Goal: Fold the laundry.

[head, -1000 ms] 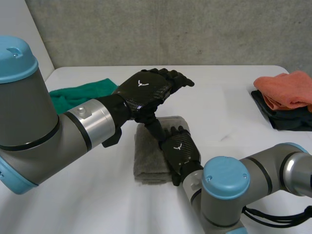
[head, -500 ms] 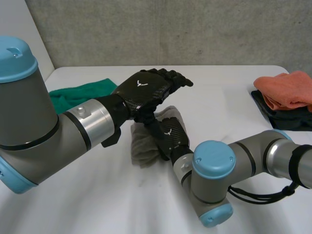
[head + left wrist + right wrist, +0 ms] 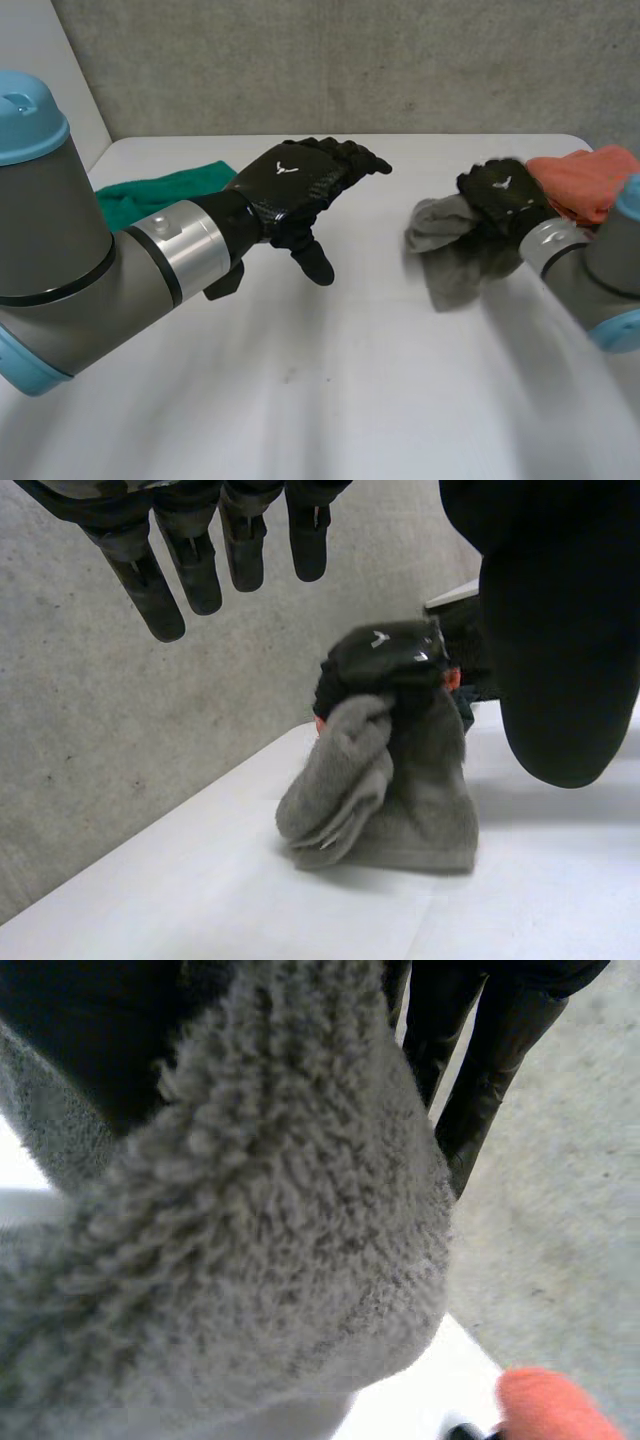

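White table, right hand clamped on grey towel, palm hidden, left hand spread.

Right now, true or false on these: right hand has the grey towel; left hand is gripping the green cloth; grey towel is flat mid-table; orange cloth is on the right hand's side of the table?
1. The right hand has its fingers closed on the grey towel. True.
2. The left hand is gripping the green cloth. False: its fingers are straight and hold nothing; the green cloth lies on the table beside the left arm.
3. The grey towel lies flat mid-table. False: it is bunched in the right hand, close to the orange cloth.
4. The orange cloth is on the right hand's side of the table. True.
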Robot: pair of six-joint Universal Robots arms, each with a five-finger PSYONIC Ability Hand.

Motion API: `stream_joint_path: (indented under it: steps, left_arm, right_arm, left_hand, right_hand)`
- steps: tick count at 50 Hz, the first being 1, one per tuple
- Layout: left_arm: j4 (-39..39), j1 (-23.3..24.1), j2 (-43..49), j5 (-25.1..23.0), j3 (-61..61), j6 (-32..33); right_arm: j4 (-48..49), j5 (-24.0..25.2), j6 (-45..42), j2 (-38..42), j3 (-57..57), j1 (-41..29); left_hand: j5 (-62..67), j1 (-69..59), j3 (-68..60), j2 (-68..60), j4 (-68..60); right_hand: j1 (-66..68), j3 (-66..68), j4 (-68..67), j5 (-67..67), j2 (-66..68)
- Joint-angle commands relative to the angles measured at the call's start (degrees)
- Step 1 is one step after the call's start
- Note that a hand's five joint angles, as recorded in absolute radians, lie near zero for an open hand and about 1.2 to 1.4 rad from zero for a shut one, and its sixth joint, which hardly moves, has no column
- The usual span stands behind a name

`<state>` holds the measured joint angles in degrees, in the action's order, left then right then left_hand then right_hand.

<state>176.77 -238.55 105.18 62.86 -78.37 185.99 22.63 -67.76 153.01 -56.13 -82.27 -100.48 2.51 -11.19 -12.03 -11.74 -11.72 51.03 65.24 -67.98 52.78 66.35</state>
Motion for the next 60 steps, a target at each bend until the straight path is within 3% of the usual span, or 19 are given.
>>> stream_joint_path:
  steps: [1,10,18,29,48,60]
  left_arm:
    - [0.07,0.10,-0.24,-0.02,0.06,-0.10]
    - [0.07,0.10,-0.41,0.07,-0.03,-0.10]
    - [0.07,0.01,-0.41,0.07,-0.64,-0.10]
    - [0.15,0.10,-0.15,0.07,-0.73,-0.10]
    - [0.24,0.10,0.03,-0.02,-1.08,-0.10]
    - [0.24,0.01,-0.06,-0.02,-1.26,-0.10]
  right_arm:
    - [2.50,6.77,2.90,2.60,13.17,4.33]
    - [16.12,4.76,18.62,3.66,25.73,11.34]
    - [16.13,3.60,20.22,8.93,32.34,17.24]
    - [15.60,4.39,19.79,15.88,30.42,22.08]
    - [15.51,3.69,19.79,11.22,32.69,15.68]
    - [13.67,-1.23,20.23,10.60,38.94,9.43]
  left_hand:
    - [-2.13,0.81,1.65,1.36,1.34]
    - [-2.29,0.98,1.82,1.52,1.50]
    - [-2.29,0.98,1.82,1.52,1.50]
    - [-2.29,0.98,1.82,1.52,1.50]
    - [-2.29,0.98,1.81,1.52,1.50]
    - [-2.13,0.81,1.65,1.35,1.34]
  right_hand:
    - [28.97,14.76,-12.02,17.22,13.65]
    - [28.97,14.76,-12.02,17.22,13.65]
    - [28.97,14.76,-12.02,17.22,13.65]
    - [28.97,14.76,-12.02,17.22,13.65]
    - [28.97,14.76,-12.02,17.22,13.65]
    - [28.97,14.76,-12.02,17.22,13.65]
